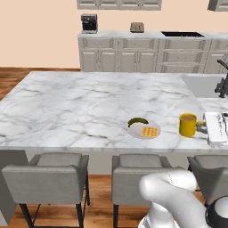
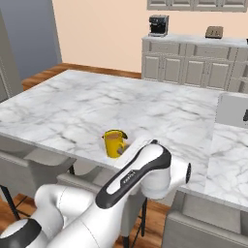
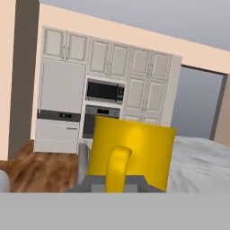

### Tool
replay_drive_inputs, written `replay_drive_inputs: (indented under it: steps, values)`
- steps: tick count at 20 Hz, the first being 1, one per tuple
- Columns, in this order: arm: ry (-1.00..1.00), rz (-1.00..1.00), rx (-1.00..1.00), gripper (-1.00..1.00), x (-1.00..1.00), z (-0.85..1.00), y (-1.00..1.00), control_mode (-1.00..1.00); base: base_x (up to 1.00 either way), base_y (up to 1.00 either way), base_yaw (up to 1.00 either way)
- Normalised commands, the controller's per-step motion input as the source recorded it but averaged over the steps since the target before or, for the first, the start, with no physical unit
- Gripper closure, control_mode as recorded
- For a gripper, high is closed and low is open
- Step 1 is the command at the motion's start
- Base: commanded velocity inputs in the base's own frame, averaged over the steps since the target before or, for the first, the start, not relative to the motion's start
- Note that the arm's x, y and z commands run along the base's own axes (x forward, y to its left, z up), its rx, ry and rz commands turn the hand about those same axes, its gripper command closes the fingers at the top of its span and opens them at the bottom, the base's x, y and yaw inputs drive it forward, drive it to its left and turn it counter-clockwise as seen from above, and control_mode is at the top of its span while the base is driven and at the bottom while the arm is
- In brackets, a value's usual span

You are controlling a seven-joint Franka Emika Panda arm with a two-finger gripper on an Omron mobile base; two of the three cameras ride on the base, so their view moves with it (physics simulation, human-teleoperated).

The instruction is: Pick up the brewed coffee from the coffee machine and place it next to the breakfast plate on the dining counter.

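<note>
Yellow mug (image 1: 188, 125) — upright, coffee showing, held above the dining counter (image 1: 80, 107) near its front edge, just right of the breakfast plate (image 1: 144, 128); handle turned toward the gripper (image 1: 202, 128), whose jaws are clamped on it. Coffee machine (image 1: 89, 23) — far back counter, well apart.

White marble tabletop (image 1: 80, 107) with grey veins stretches wide, grey stools (image 1: 46, 176) tucked along its near edge. Close to that edge sits the breakfast plate (image 1: 144, 128), waffle and dark green fruit on it. Just to its right, apart from it, the yellow mug (image 1: 187, 124) of brown coffee is held upright above the marble.
</note>
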Motion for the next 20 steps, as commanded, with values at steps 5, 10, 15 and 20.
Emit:
replay_drive_inputs:
  steps: [5,10,15,20]
  values:
    - [0.00,-0.11,0.00,1.00,0.68,0.00,-0.54,-1.00,0.00,0.00,0.00]
    - [0.01,-0.09,0.00,1.00,0.91,-0.09,-0.31,-1.00,0.00,0.00,0.00]
    - [0.05,-0.07,-0.03,1.00,1.00,-0.16,-0.16,-1.00,0.00,0.00,0.00]
    - [0.03,-0.03,-0.06,1.00,0.90,-0.25,-0.03,-1.00,0.00,0.00,0.00]
